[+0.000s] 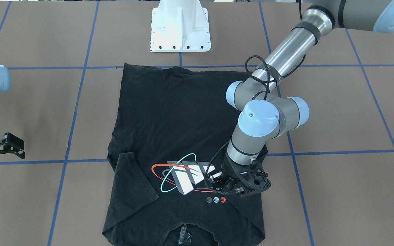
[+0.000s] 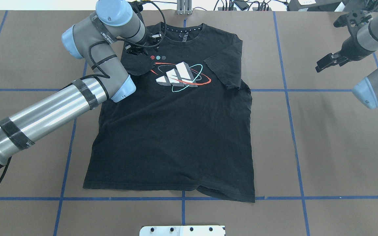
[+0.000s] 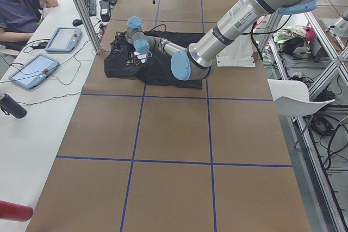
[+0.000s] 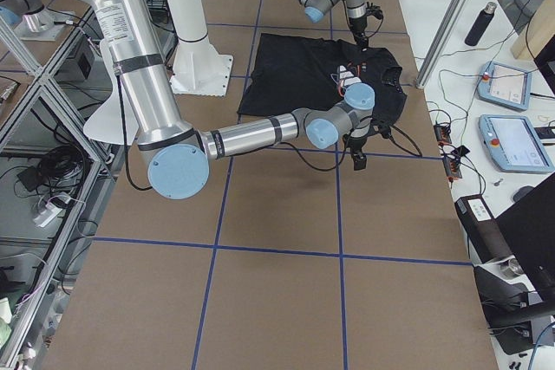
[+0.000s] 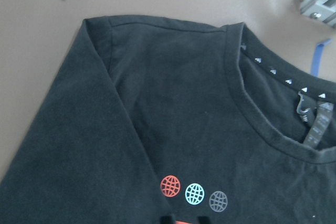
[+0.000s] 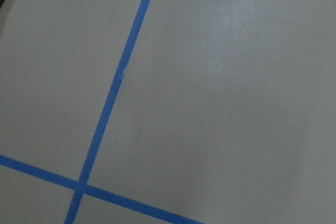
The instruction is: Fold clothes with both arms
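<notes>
Black fabric covers the middle of the brown table (image 2: 323, 147): the T-shirt (image 2: 176, 131) lies flat and face up between the blue tape lines (image 2: 294, 131). Its hem is toward the white pedestal base (image 1: 180, 30) and its collar (image 2: 184, 31) is toward the far edge. The white block graphic (image 2: 179, 77), ringed by red and cyan ovals, sits on the chest, with three small globe marks (image 5: 195, 192) between it and the collar. The sleeve on the robot's right (image 2: 225, 70) is folded inward onto the chest, and the other sleeve (image 5: 79, 145) is likewise turned in over the front, its edge running diagonally beside the globes. The left arm (image 2: 54, 111) reaches across the shirt's left side and bends down, so that the left gripper (image 2: 141, 49) hangs over the chest just beside the globe marks. In the left wrist view two dark fingertips (image 5: 166, 219) show at the bottom edge with a gap between them and no cloth caught there, so the jaws look parted and empty. The right arm (image 2: 372, 32) is off to the shirt's side, and the right gripper (image 1: 15, 147) is held over bare table with its fingers spread, holding nothing. The right wrist view shows brown surface, crossing tape and a bit of dark cloth in the top left corner.
</notes>
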